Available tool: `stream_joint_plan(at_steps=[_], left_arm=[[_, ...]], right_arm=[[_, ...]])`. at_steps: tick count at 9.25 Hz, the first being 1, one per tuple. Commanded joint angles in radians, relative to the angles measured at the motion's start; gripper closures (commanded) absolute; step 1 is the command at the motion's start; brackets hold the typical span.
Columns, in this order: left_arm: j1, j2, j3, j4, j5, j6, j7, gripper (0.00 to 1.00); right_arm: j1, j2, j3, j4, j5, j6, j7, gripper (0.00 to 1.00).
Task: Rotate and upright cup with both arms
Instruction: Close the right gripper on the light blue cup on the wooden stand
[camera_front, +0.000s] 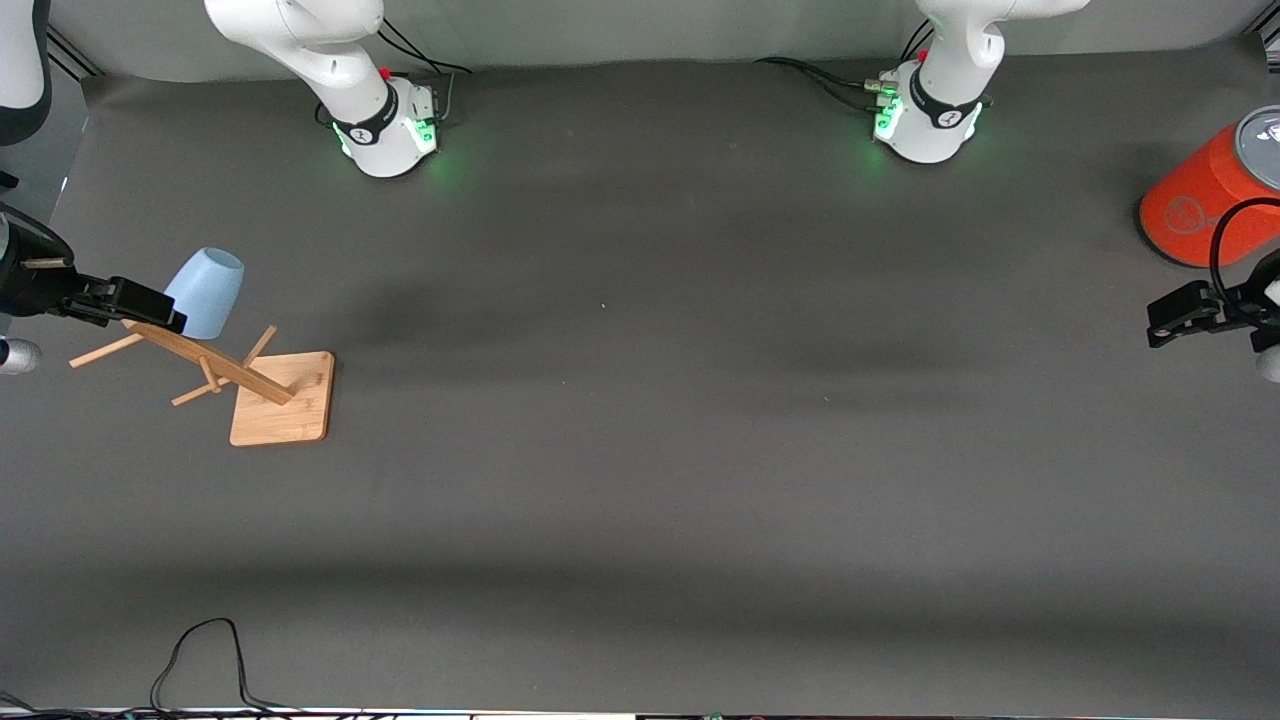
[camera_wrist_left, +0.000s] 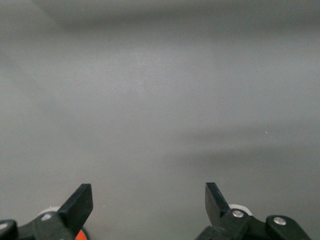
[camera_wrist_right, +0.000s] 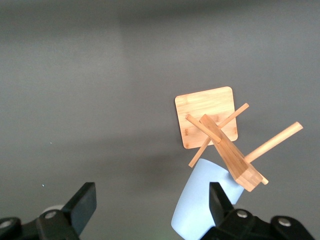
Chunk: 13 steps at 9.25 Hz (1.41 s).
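Observation:
The pale blue cup hangs tilted on an upper peg of a wooden rack, near the right arm's end of the table. My right gripper is open and well above the rack's top and the cup. In the right wrist view the cup lies partly under one finger of that gripper, not between the jaws. My left gripper is open and empty, waiting over the left arm's end of the table. In the left wrist view it shows mostly bare table.
The rack stands on a square wooden base, also seen in the right wrist view, with several pegs sticking out. A large orange cylinder with a grey top stands beside the left gripper. A black cable lies at the near edge.

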Motion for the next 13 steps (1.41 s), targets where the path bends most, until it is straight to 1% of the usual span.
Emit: stream_joint_plan(at_steps=[1,5,7,9,10,11,12,13], left_arm=[[-0.001,0.017,0.0,0.03,0.007,-0.011,-0.005,0.0],[-0.001,0.017,0.0,0.028,0.004,-0.013,-0.009,0.0],[-0.003,0.017,0.0,0.028,0.004,-0.013,-0.006,0.0],[-0.003,0.017,0.0,0.028,0.004,-0.016,-0.006,0.0],[-0.003,0.017,0.0,0.028,0.003,-0.016,-0.006,0.0],[-0.003,0.017,0.0,0.028,0.003,-0.016,-0.006,0.0],[-0.003,0.017,0.0,0.028,0.003,-0.016,-0.006,0.0],[-0.003,0.017,0.0,0.03,0.003,-0.016,-0.005,0.0]], right_arm=[[0.009,-0.031,-0.007,-0.028,-0.015,0.029,-0.072,0.0],[0.009,-0.038,-0.007,-0.032,-0.017,0.031,-0.082,0.0],[0.009,-0.039,-0.009,-0.035,-0.017,0.041,-0.161,0.0],[0.009,-0.053,-0.009,-0.055,-0.018,0.046,-0.165,0.0],[0.009,-0.079,-0.009,-0.102,-0.04,0.081,-0.177,0.0],[0.009,-0.143,-0.009,-0.2,-0.067,0.139,-0.2,0.0],[0.003,-0.193,-0.018,-0.266,-0.067,0.16,-0.202,0.0],[0.008,-0.212,-0.055,-0.291,-0.067,0.155,-0.206,0.0]])
